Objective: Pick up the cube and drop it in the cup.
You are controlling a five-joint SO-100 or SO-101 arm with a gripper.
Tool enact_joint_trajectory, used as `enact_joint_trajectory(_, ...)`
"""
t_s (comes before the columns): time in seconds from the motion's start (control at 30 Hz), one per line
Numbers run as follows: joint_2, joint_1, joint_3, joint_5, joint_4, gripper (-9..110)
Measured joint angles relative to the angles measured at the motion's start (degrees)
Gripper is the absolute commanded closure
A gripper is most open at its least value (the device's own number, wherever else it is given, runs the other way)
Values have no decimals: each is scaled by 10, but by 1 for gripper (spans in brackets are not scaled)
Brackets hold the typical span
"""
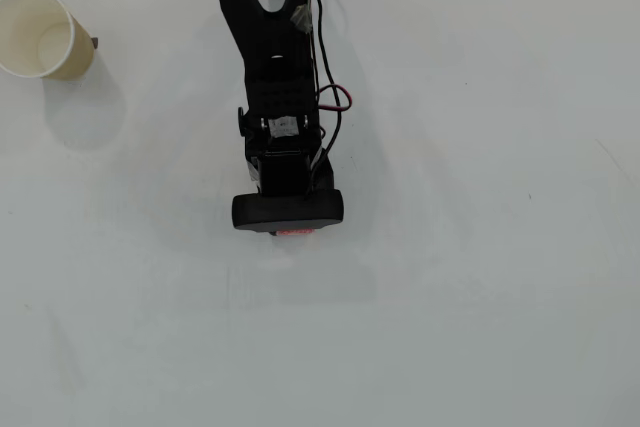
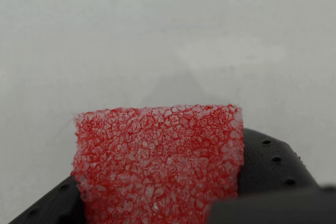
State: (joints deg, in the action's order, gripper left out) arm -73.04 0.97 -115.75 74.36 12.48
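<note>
White bench (image 1: 480,327), bare but for arm (image 1: 275,67), cup and cube. Cup (image 1: 40,35) at far upper left in overhead view, upright, mouth and tan wall both show, well apart from arm. Pincer (image 1: 290,229) at centre, pointed down, apparently closed on cube (image 2: 157,163): red foam fills wrist view between dark jaws; only a red sliver visible from above. Likely step: carry to cup. Best done by lifting clear of bench, holding grip steady, centring over rim before release; foam light, may bounce or cling.
</note>
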Motion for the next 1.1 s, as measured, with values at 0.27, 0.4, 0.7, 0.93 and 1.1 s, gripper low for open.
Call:
enact_joint_trajectory(0.27,0,0,0,0,0,98)
enact_joint_trajectory(0.4,-6,0,-1,0,3,98)
enact_joint_trajectory(0.7,-65,-11,-44,0,20,98)
enact_joint_trajectory(0.93,-192,-33,-132,0,20,98)
enact_joint_trajectory(1.1,-308,-35,-206,0,20,98)
